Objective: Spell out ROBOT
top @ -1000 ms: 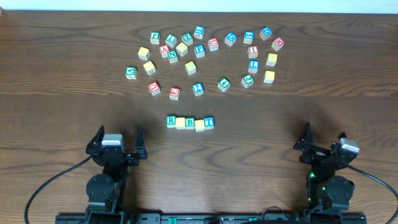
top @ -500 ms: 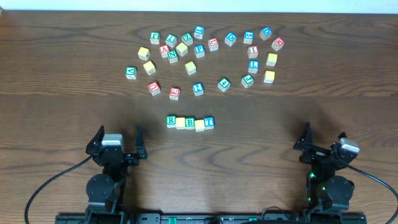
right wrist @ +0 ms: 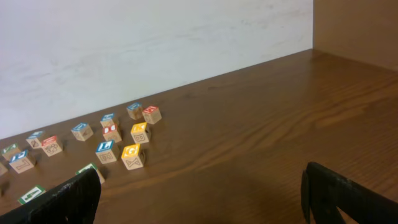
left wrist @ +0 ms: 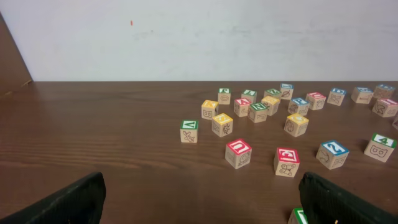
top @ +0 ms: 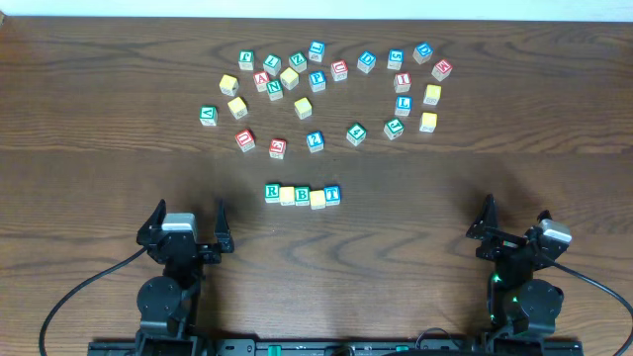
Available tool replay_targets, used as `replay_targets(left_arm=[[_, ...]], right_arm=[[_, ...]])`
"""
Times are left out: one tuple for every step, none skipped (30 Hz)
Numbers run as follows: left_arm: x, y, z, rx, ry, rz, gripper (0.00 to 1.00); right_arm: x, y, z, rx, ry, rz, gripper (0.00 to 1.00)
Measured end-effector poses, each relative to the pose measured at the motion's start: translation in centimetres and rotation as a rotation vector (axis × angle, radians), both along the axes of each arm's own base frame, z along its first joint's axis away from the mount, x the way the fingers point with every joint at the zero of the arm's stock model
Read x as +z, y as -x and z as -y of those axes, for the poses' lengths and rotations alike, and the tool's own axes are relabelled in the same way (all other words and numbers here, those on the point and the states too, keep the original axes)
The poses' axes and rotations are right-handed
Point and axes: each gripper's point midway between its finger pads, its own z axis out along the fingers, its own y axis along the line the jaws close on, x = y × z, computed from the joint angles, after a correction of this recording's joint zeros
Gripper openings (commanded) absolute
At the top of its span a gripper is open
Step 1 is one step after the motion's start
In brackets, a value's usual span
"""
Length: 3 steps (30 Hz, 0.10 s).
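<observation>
A row of five letter blocks [top: 302, 195] lies at the table's middle: a green R [top: 272, 191], a yellow block [top: 287, 195], a green B [top: 303, 195], a yellow block [top: 317, 199] and a blue T [top: 332, 194]. Several loose letter blocks [top: 326, 94] are scattered farther back; they also show in the left wrist view [left wrist: 286, 118] and the right wrist view [right wrist: 106, 140]. My left gripper [top: 186, 222] is open and empty near the front left. My right gripper [top: 512, 225] is open and empty near the front right.
A white wall [left wrist: 199, 37] runs along the table's far edge. The dark wooden table [top: 99, 168] spreads bare wood between the row and both grippers. A green block's corner [left wrist: 297, 216] shows beside my left gripper's right finger.
</observation>
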Motion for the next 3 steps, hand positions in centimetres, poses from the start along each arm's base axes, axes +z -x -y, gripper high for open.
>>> replay_targets(left_arm=[[0.01,0.0,0.0,0.0,0.0,0.0,0.98],[0.0,0.0,0.0,0.0,0.0,0.0,0.98],[0.01,0.0,0.0,0.0,0.0,0.0,0.98]], right_arm=[[0.0,0.0,0.0,0.0,0.0,0.0,0.99],[0.0,0.0,0.0,0.0,0.0,0.0,0.99],[0.0,0.0,0.0,0.0,0.0,0.0,0.99]])
